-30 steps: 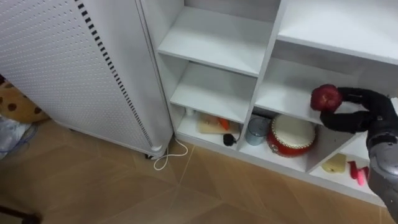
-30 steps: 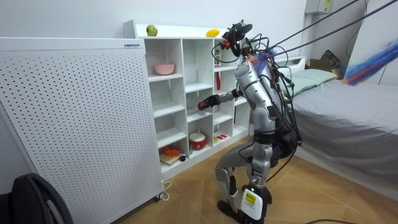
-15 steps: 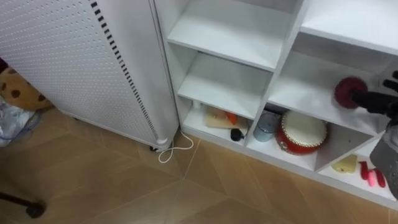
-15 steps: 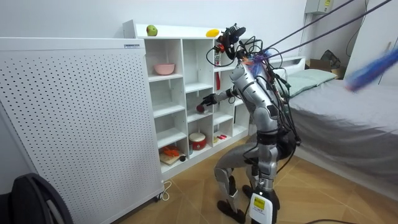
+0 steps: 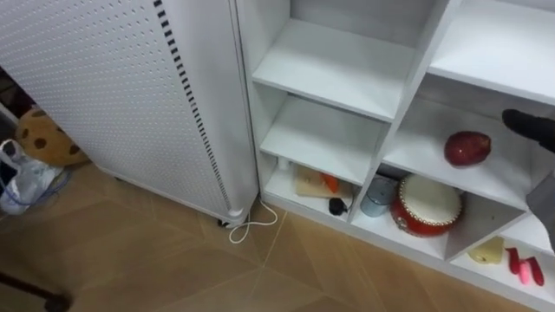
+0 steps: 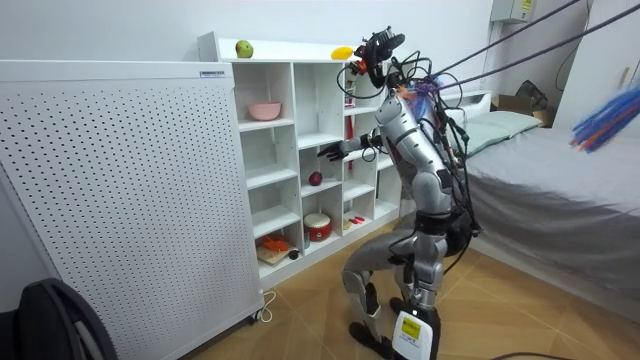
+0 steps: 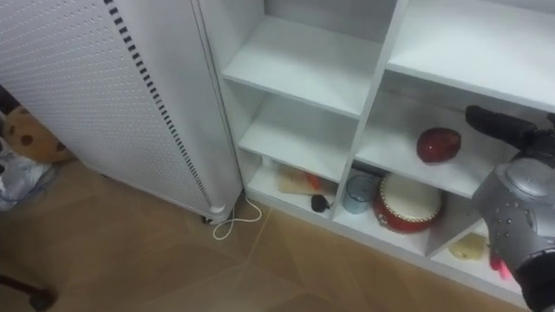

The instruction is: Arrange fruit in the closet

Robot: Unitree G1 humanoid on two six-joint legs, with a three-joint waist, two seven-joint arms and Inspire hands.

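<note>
Right hand (image 7: 496,124) hangs open, just clear of the apple (image 7: 437,144), which sits on a middle shelf (image 7: 395,152): that one looks placed, with a green fruit (image 6: 243,48) and a yellow fruit (image 6: 342,52) atop the closet (image 6: 292,120) perhaps left.

The closet (image 5: 338,61) is plain white, and so is the panel (image 5: 95,78) beside it, dotted all over with small holes. The apple (image 5: 466,148) is dark red, the drum (image 5: 427,204) red with a cream top. The floor (image 5: 156,269) is tan wood in angled planks. The right hand (image 5: 529,128) is black. The bowl (image 6: 265,110) is pink.
</note>
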